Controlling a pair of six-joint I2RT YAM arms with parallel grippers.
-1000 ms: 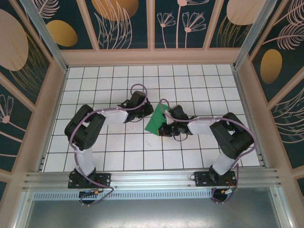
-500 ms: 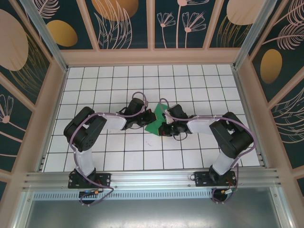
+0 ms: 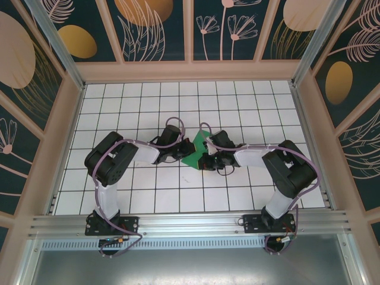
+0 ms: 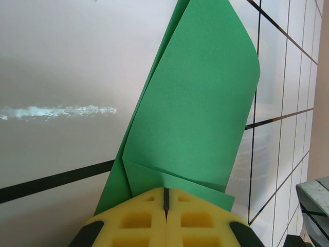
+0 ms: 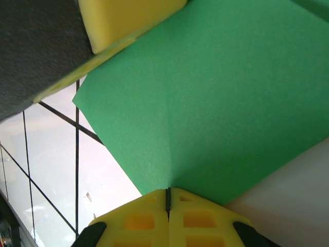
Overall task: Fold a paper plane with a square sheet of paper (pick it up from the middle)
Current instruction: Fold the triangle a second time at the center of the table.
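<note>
- Paper first: the green sheet of paper is at the middle of the white tiled table, squeezed between the two arms, which reach inward from either side.
- From the top view the sheet looks partly folded, a slanted shape with a point toward the far side. It appears raised off the tiles rather than lying flat.
- The left gripper meets the sheet's left edge, and the right gripper meets its right edge. The two are close together, with only the paper between them.
- In the left wrist view, the left gripper has its yellow pads pressed together. The sheet comes out from the seam between them. Layered flaps show near the pads and a long fold runs up the left side.
- In the right wrist view, the right gripper is likewise clamped tight on the sheet. A faint crease rises straight from the seam of the pads.
- At the top left of that view, a yellow pad of the left gripper sits against the paper's far edge.
</note>
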